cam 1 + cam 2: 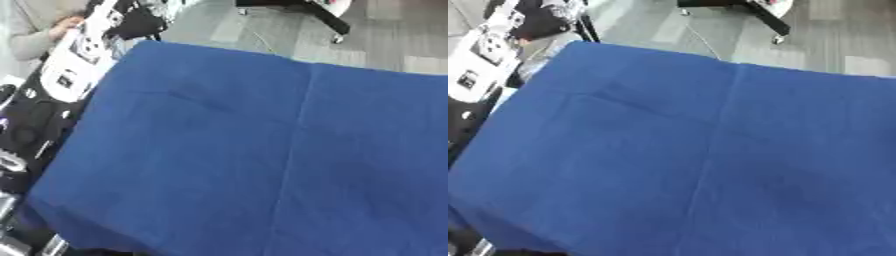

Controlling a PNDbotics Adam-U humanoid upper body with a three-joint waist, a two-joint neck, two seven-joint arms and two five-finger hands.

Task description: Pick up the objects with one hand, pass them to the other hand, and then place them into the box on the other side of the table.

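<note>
A table covered in a blue cloth (262,150) fills both views, lying askew. No object, no box and neither of my hands shows on it. The cloth has a crease running down its middle (293,150) and fainter folds toward the far left.
My black and white left arm reaches along the table's left edge. A person's sleeve (31,40) shows at the far left corner, away from the cloth. Grey floor and a black wheeled base (324,17) lie beyond the far edge.
</note>
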